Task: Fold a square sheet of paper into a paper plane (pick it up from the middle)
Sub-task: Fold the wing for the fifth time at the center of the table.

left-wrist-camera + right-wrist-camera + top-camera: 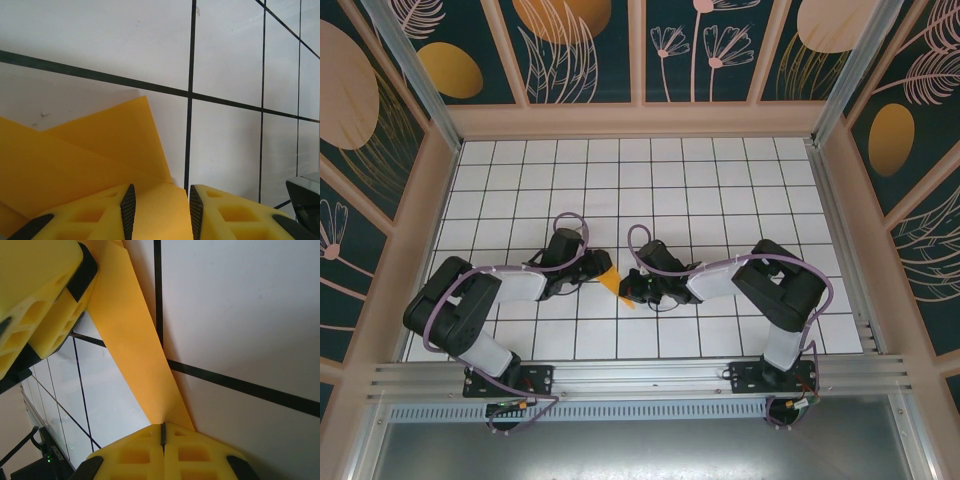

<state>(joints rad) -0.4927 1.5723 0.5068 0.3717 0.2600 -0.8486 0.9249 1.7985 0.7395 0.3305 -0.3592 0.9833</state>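
Paper sits low and centre in the top view: the square sheet of paper [608, 279], folded and orange-yellow, lies on the white gridded table [720, 180] between the two grippers. The right gripper [162, 429], at the bottom edge of its wrist view, has its fingers pressed together on a corner of the sheet. The left gripper [161, 194] has its fingers apart with paper in the gap, perhaps without touching it.

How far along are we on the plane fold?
Done: the sheet shows overlapping creased layers. In hand: the right gripper is shut on one end; the left gripper straddles the other side, jaws apart. Shape: already a long, narrow dart.
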